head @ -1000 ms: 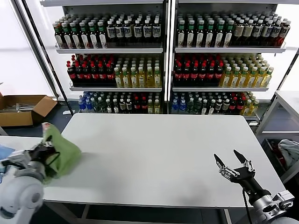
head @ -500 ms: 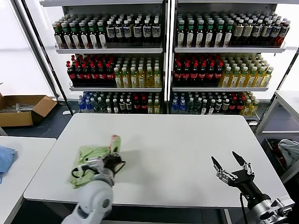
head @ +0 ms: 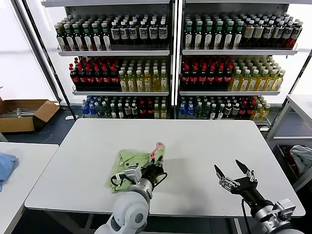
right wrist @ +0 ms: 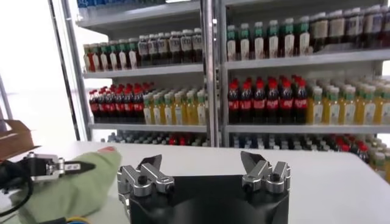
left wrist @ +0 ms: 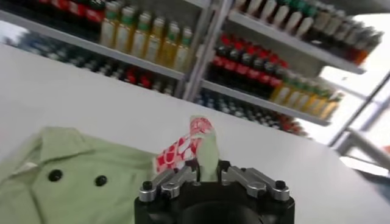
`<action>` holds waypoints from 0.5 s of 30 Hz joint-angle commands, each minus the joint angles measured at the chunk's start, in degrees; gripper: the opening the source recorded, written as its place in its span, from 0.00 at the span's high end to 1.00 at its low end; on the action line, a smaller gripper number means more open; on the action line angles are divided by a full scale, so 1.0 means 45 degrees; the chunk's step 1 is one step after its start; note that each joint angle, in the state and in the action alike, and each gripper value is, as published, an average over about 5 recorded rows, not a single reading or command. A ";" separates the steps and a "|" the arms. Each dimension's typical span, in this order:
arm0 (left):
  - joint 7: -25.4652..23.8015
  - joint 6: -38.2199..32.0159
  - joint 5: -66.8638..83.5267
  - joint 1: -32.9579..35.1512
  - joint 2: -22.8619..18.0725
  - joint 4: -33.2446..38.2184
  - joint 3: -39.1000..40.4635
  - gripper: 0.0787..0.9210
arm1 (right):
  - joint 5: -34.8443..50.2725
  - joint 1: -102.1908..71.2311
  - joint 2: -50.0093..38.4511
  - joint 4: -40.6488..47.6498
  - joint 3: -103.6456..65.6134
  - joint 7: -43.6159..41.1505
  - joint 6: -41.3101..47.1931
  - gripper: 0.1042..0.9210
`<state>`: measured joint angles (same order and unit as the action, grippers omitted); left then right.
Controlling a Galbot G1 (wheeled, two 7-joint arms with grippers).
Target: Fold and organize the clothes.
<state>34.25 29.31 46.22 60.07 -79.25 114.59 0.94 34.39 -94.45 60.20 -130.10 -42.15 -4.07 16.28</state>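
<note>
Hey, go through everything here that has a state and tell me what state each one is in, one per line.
Shirt: fairly flat on the table, one printed end pinched up.
Left gripper: closed on the shirt's raised end.
Right gripper: open, empty, above the table's near right part.
Cardboard box: open, on the floor.
Blue cloth: lying on the side table.

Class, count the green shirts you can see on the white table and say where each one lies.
1. The green shirt lies fairly flat on the near left part of the white table, a fold of it between the left gripper fingers. Layers underneath may be hidden.
</note>
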 commanded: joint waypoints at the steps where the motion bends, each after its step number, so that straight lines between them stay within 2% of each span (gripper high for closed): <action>1: -0.4462 -0.2046 0.4687 0.0181 0.0194 0.0274 -0.1250 0.71 | 0.1349 0.2865 -0.1245 0.1514 0.2822 0.1515 0.1450 0.12; 4: -0.5240 -0.2405 0.4172 0.0084 0.0709 0.0290 -0.2057 0.61 | 0.1380 0.3786 -0.1130 0.2072 0.4186 0.1766 0.1788 0.12; 7: -0.5652 -0.2869 0.2080 0.0195 0.1482 0.0182 -0.3013 0.50 | 0.1477 0.4644 -0.0915 0.2732 0.5649 0.2204 0.2199 0.12; 11: -0.5711 -0.3039 0.0856 0.0849 0.2441 0.0615 -0.4438 0.36 | 0.1499 0.5615 -0.0710 0.3753 0.7645 0.2701 0.2844 0.12; 15: -0.5642 -0.3011 0.0921 0.1696 0.2704 0.1356 -0.5418 0.23 | 0.1729 0.6375 -0.0639 0.4382 0.9075 0.2794 0.3290 0.12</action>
<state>15.98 19.76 54.83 62.08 -73.40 116.20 -10.35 39.49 -78.42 57.47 -119.94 -22.39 3.94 24.48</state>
